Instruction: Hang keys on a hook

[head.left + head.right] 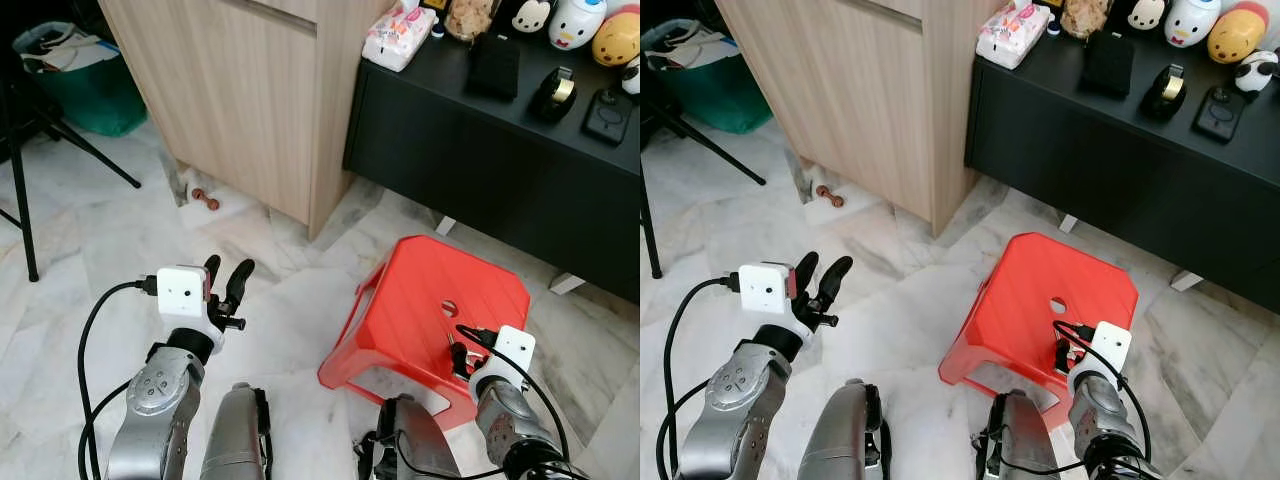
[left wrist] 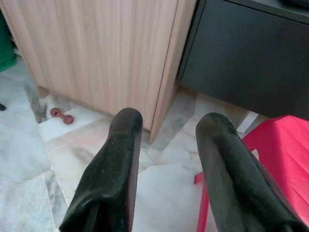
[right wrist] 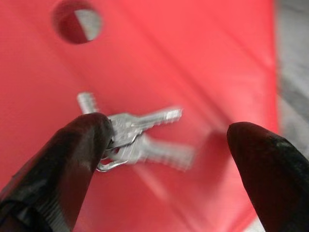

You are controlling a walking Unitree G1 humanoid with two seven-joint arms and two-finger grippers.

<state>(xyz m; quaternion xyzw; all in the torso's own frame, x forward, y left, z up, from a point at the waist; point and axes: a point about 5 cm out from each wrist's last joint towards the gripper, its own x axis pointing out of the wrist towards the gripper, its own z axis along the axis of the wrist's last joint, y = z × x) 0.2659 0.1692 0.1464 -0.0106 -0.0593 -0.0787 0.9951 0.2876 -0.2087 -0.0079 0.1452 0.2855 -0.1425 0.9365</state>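
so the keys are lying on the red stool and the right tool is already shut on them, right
Not shut. In the right wrist view the right tool is open over the red stool: one finger is at the keys, the other stands well apart. The keys do lie on the stool.

White-grey marble tile floor [image 1: 110, 230]. Light wood cabinet [image 1: 250, 90] at back, black low sideboard [image 1: 500, 150] just beside it with small clutter on top. Red plastic stool [image 1: 420, 310] on floor. Green bin [image 1: 75, 85] and black tripod leg [image 1: 20, 200] at left.
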